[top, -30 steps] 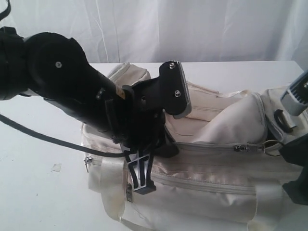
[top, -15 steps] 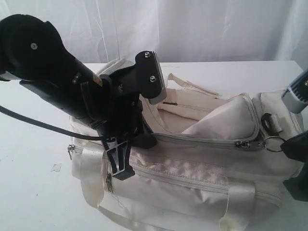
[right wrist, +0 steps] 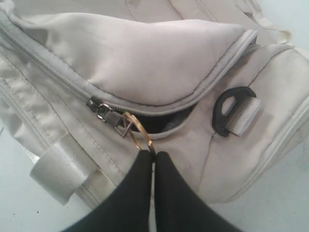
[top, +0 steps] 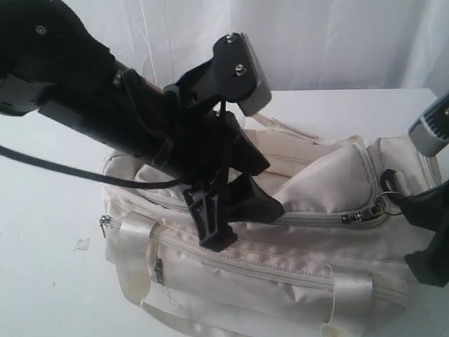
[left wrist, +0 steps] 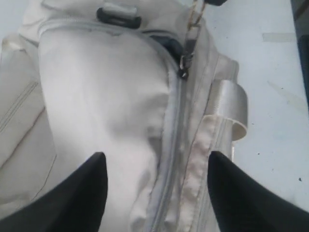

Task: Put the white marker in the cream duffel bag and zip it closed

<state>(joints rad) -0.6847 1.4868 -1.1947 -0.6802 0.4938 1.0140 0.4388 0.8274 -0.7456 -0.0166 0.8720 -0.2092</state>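
White tabletop (top: 42, 281) before a pale curtain (top: 337, 42) carries the cream duffel bag (top: 280, 260); its top zipper (left wrist: 171, 145) is drawn nearly to the end, with a short dark gap beside the slider; the left gripper (left wrist: 155, 159) hovers over that seam, fingers spread wide, grasping nothing; the right gripper (right wrist: 153, 154) is pinched tight on the brass zipper ring (right wrist: 140, 130) at the bag's end.
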